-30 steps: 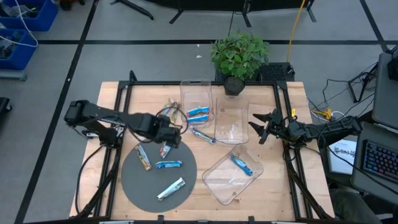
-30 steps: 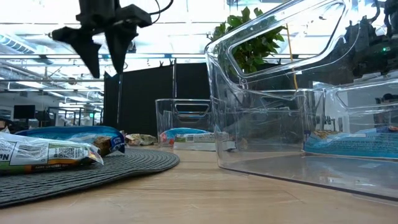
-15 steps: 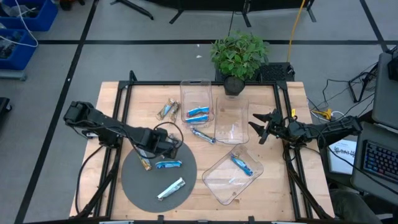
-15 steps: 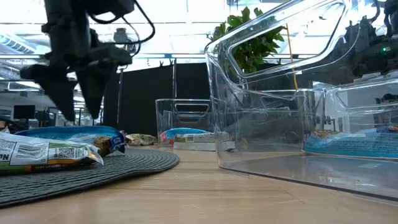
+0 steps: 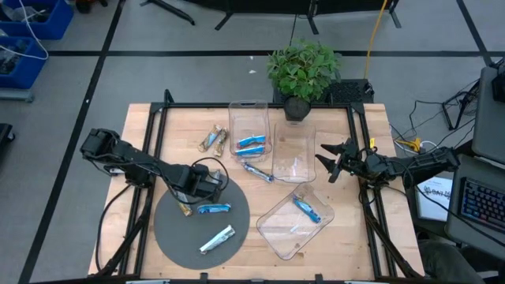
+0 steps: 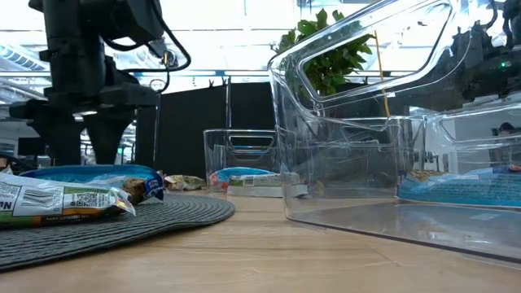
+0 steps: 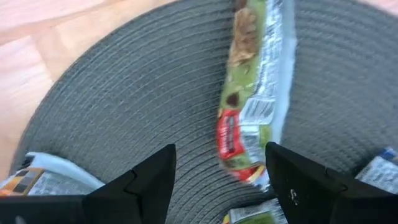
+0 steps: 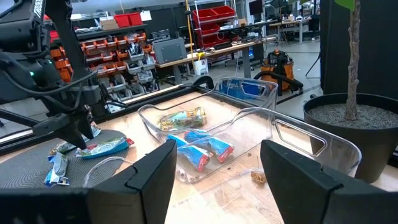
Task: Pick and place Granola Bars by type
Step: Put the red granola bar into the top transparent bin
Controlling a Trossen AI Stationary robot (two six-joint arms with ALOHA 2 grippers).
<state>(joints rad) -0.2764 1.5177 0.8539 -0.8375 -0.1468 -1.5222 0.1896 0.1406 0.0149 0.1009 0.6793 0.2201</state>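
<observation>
Granola bars lie on the round grey mat (image 5: 201, 229): a blue one (image 5: 215, 209), a silvery one (image 5: 217, 239) and a tan one (image 5: 185, 208). A green-and-silver bar (image 7: 252, 106) lies flat on the mat under my left gripper (image 5: 201, 186). That gripper points down, open and low over the mat (image 6: 81, 155), one finger on either side of the bar's end, touching nothing that I can see. Two tan bars (image 5: 213, 140) lie on the wood. Blue bars lie in the far bin (image 5: 252, 143) and the near bin (image 5: 306, 207). My right gripper (image 5: 331, 162) waits open at the right.
Three clear plastic bins stand mid-table: a far one (image 5: 248, 112), a middle one (image 5: 296, 162) and a tilted near one (image 5: 276, 229). A blue bar (image 5: 258, 172) lies between them. A potted plant (image 5: 304, 71) stands at the far edge.
My left gripper has come down from well above the mat to just over it, moving toward the near-left, and has stayed open. The bars have not moved.
</observation>
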